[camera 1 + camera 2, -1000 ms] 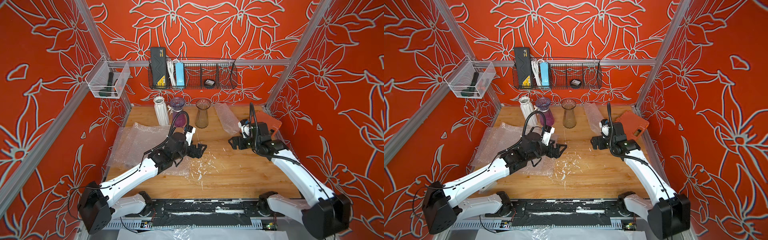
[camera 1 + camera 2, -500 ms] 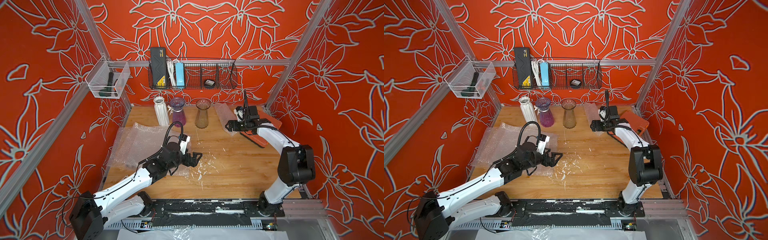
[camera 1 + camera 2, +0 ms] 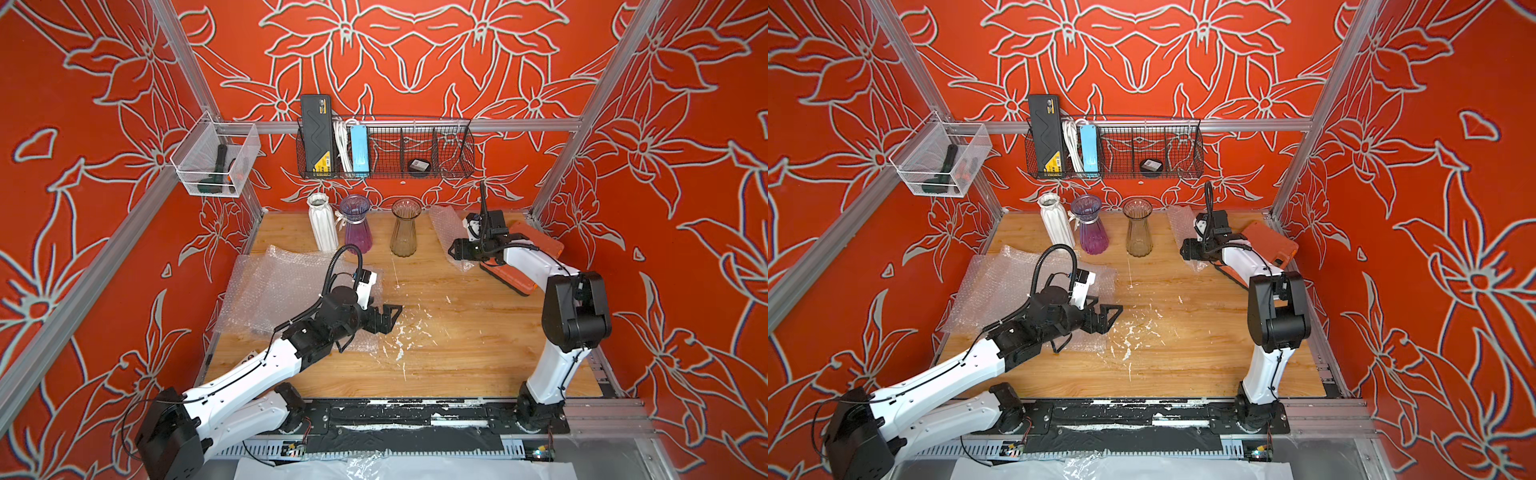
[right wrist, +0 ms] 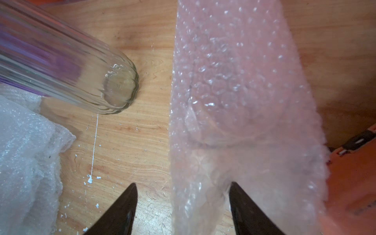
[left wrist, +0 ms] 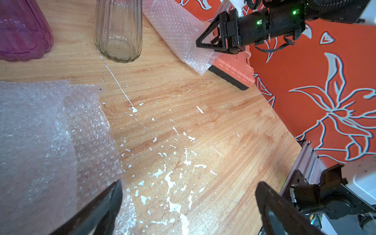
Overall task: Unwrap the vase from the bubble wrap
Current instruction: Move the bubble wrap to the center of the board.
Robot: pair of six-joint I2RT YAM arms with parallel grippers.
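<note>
My right pincer (image 3: 453, 251) is at the far right of the wooden surface (image 3: 457, 353), right up against the bubble-wrap bundle (image 3: 446, 232), which is the piece of wrap not yet opened. The bundle lies as a long, narrow roll, one side resting against an orange case (image 3: 536, 249) by the right wall. In my right wrist view the right pincer (image 4: 183, 185) is released, jaws apart. One finger sits over bare wood just beside the bundle (image 4: 244, 81), the other over the wrap itself, so the bundle's edge runs between them and nothing is pinched. A curved outline shows through the plastic, but I cannot tell what it is.

My left pincer (image 3: 392, 318) is released too, jaws spread wide and grasping nothing. It hovers over the middle of the surface, at the near right edge of the flat bubble-wrap sheets (image 3: 282, 291). These lie spread and overlapping on the left half of the surface. In my left wrist view one finger of the left pincer (image 5: 189, 184) is over the sheets (image 5: 40, 142) and the other over bare wood scattered with white flecks (image 5: 173, 183).

Three vases stand upright and bare in a row at the back: a white vase (image 3: 322, 222), a purple vase (image 3: 356, 226) just beside it, and a clear glass vase (image 3: 404, 230) a little apart, between the purple one and the bundle.
</note>
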